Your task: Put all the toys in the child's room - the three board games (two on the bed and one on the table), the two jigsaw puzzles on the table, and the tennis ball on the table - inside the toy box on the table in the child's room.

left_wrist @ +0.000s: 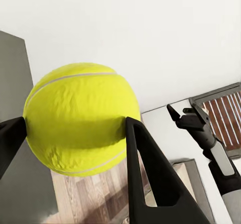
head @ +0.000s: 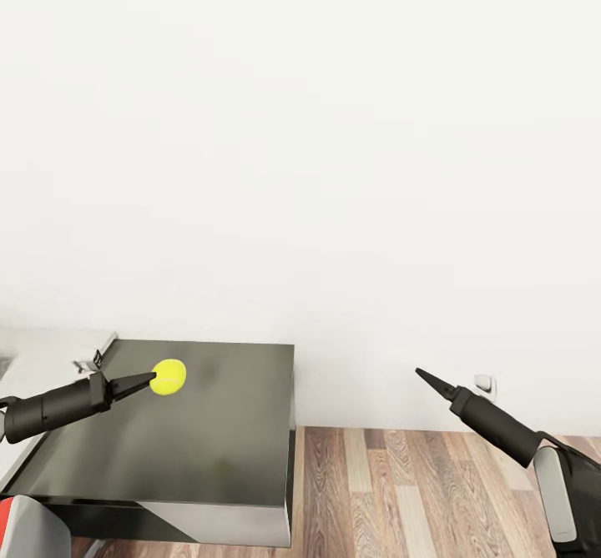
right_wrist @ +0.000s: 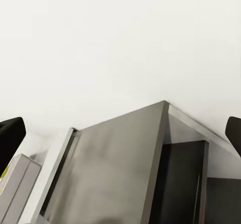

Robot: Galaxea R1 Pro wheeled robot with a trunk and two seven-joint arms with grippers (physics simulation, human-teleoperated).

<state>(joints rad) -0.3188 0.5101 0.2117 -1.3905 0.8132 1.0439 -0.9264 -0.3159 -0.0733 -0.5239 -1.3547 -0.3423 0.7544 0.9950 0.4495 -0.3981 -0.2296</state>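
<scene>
Head view: The left hand (head: 148, 383) reaches in from the left edge and is closed on the tennis ball (head: 169, 376), its dark fingertips pressed against the ball's near side. Ball and hand are held up above the dark-grey cabinet top (head: 209, 433), toward its rear left part; whether the ball clears the surface by much cannot be told. A strip of white counter (head: 37, 358) adjoins the cabinet at the left. The right hand (head: 423, 374) is raised over the wood-plank floor (head: 417, 491), well apart from the cabinet, with its fingers spread wide open and nothing between them. A white wall (head: 300, 141) rises behind, with a small wall socket (head: 485, 386) just beside the right arm.

Left wrist view: The tennis ball (left_wrist: 81, 118) sits clamped between the two black fingers (left_wrist: 145, 169), one on each side, both touching it. Beyond it the right hand (left_wrist: 176, 112) shows against the wall, fingers open.

Right wrist view: Both black fingertips (right_wrist: 11, 136) appear only at the frame edges, spread wide apart. Between them lies the dark-grey cabinet (right_wrist: 120, 169), seen obliquely, with the edge of a flat box (right_wrist: 15, 184) beside it.
</scene>
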